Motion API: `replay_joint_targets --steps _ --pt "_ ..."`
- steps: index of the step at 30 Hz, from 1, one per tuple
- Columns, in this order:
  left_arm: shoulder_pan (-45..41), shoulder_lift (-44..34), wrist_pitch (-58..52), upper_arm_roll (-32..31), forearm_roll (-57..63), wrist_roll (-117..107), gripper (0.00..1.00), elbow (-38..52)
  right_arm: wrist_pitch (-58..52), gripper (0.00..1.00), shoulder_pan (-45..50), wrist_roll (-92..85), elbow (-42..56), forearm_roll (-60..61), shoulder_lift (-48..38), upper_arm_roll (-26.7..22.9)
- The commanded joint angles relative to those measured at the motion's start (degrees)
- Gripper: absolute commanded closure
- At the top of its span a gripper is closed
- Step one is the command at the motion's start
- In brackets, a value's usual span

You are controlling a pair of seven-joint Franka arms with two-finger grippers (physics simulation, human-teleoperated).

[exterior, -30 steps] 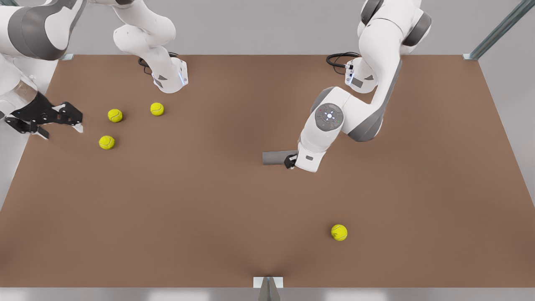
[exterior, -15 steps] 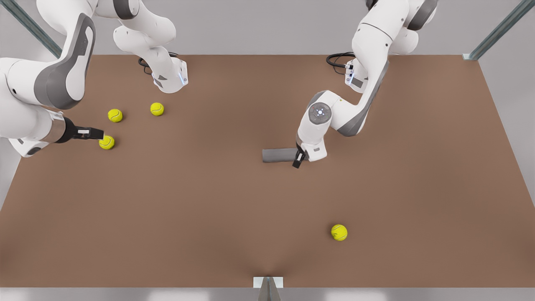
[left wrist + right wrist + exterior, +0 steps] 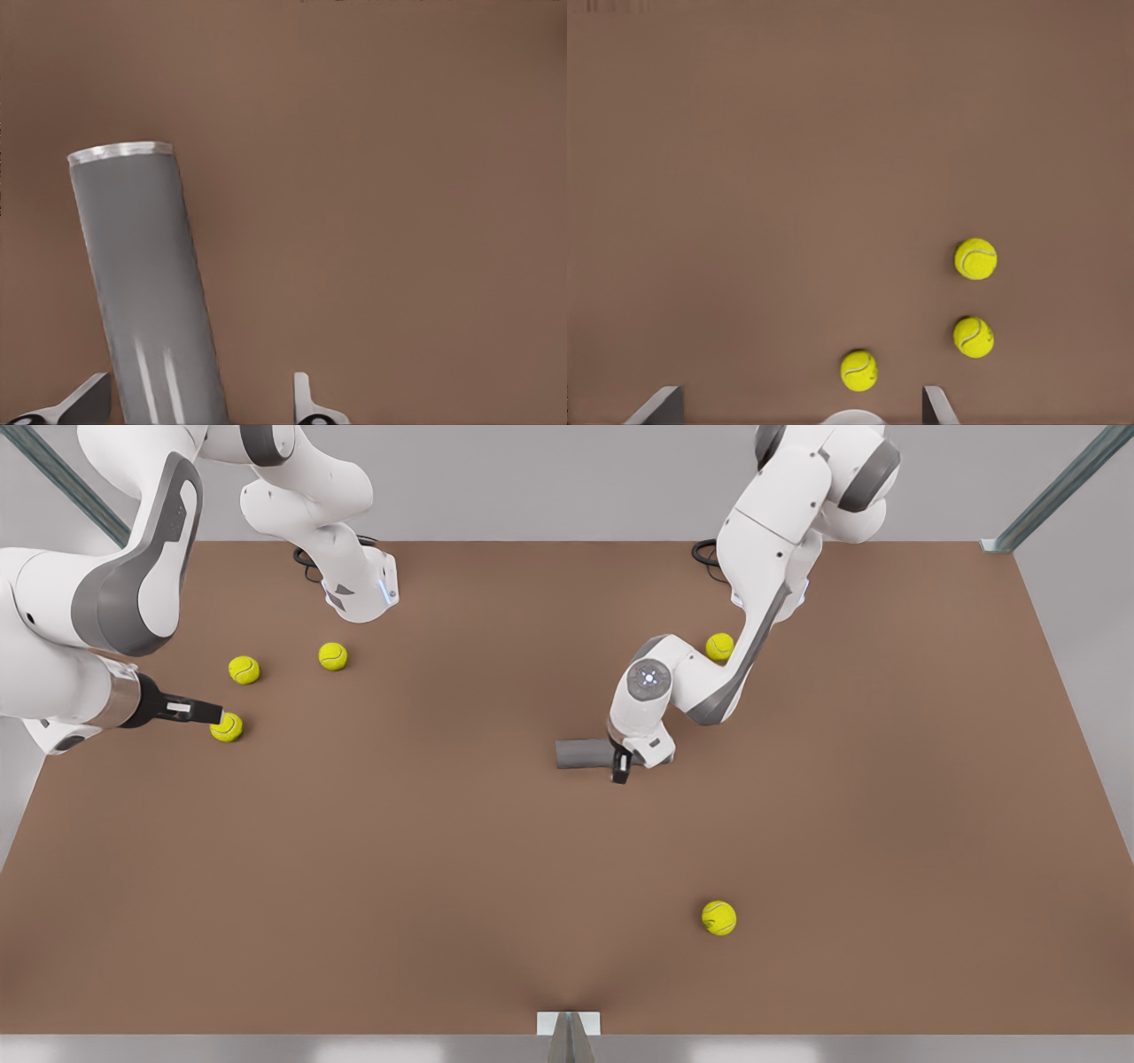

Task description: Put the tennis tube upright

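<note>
Nearest the camera in the front view, one tennis ball (image 3: pixel 718 918) lies alone on the brown bench (image 3: pixel 443 886), well apart from everything else.

Mid-bench: the tennis tube (image 3: pixel 583 754) lies on its side, long axis running across the front view. The left tool (image 3: pixel 621 765) is down near the middle of the tube's length. From this view the finger spacing is hard to read. The left wrist view settles it: the tube (image 3: pixel 146 283) runs away from the camera to its pale rimmed end, with the two fingertips (image 3: pixel 81 400) spread wide, one just beside the tube wall, the other standing well clear across bare bench. Tool apart, not clamped.

At the front view's left edge, the right tool (image 3: pixel 190 710) reaches in low and level, its tip just beside a ball (image 3: pixel 226 727). The right wrist view shows both fingertips (image 3: pixel 660 405) set wide apart, with that ball (image 3: pixel 858 370) on the bench ahead of the gap between them.

Farther back, two balls (image 3: pixel 244 670) (image 3: pixel 332 655) lie near each other; the right wrist view has them too (image 3: pixel 974 336) (image 3: pixel 975 258).

Farthest, a fifth ball (image 3: pixel 719 646) peeks out beside the left arm's elbow.
</note>
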Motion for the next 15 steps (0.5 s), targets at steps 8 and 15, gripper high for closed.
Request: replay_joint_targets --steps 8,15 --pt "-1.3 -0.7 1.2 0.0 1.5 -14.9 0.0 -4.1 2.4 0.0 -7.7 4.0 -3.5 -0.6 -6.0 8.2" --pt "-2.6 0.8 4.0 0.0 1.4 -15.7 0.0 -4.0 3.3 0.0 -9.5 4.0 -3.4 -0.8 -4.5 10.7"
